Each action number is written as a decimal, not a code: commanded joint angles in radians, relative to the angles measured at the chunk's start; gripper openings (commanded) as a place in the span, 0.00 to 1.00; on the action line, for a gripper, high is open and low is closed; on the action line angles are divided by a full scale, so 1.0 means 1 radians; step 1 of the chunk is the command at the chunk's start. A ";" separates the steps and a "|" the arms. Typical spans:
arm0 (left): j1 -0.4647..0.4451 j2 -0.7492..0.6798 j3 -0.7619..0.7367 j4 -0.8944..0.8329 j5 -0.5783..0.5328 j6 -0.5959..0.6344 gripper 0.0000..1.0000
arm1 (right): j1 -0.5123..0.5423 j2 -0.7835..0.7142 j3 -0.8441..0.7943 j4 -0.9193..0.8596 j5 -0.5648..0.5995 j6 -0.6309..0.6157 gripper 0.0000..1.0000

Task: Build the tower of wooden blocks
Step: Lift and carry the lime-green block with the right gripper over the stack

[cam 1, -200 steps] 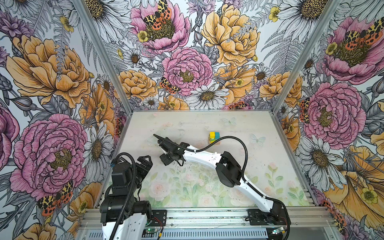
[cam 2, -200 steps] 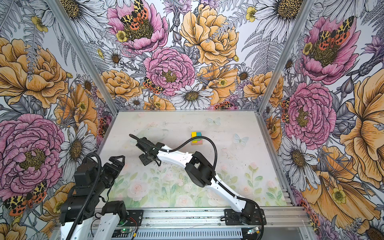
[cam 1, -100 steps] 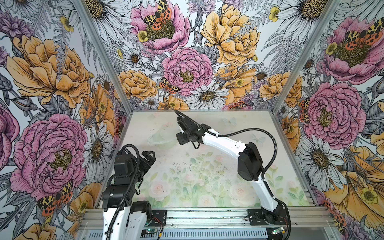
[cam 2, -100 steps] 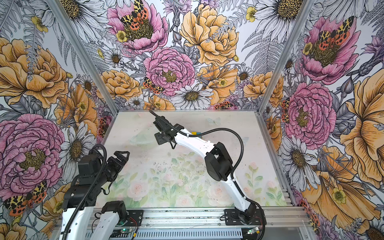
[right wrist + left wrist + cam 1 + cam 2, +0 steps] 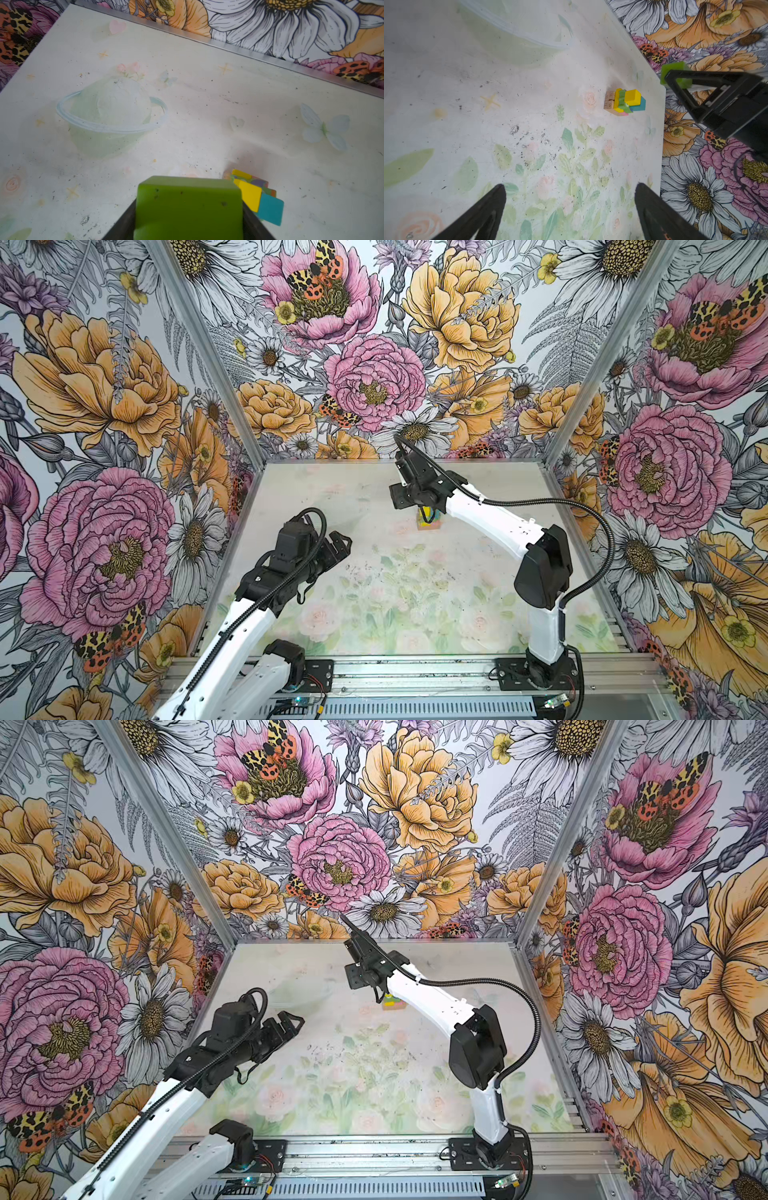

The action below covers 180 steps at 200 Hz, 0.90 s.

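The wood block tower [image 5: 428,521] [image 5: 392,1003] stands right of centre at the back of the table, half hidden under my right arm in both top views. The left wrist view shows the tower [image 5: 625,102] as tan planks, a yellow bar, a pink slab, a teal cube and a yellow cube on top. My right gripper [image 5: 401,456] [image 5: 353,932] [image 5: 188,207] hangs above it, shut on a lime green block [image 5: 187,207] [image 5: 671,69]. The tower [image 5: 257,193] shows just past that block's edge. My left gripper [image 5: 340,541] [image 5: 293,1021] [image 5: 569,185] is open and empty, well left of the tower.
A small green figure [image 5: 623,101] sits wedged among the tower's blocks. The table [image 5: 374,614] carries a pale painted mat with a ringed planet [image 5: 112,116]. Flowered walls close in the back and both sides, and a metal rail [image 5: 415,672] runs along the front.
My right arm has swung from the left middle of the table to the back and right, over the tower. My left arm has risen and reached further in over the table.
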 commanded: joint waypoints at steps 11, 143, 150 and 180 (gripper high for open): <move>-0.103 0.103 0.098 0.085 -0.066 0.067 0.98 | -0.033 -0.060 -0.053 -0.014 0.050 0.040 0.51; -0.279 0.283 0.183 0.126 -0.131 0.113 0.99 | -0.114 -0.055 -0.099 -0.074 0.057 0.159 0.51; -0.280 0.284 0.181 0.128 -0.132 0.114 0.99 | -0.115 -0.053 -0.093 -0.083 0.049 0.164 0.51; -0.282 0.288 0.171 0.140 -0.133 0.116 0.99 | -0.121 -0.040 -0.065 -0.129 0.049 0.173 0.51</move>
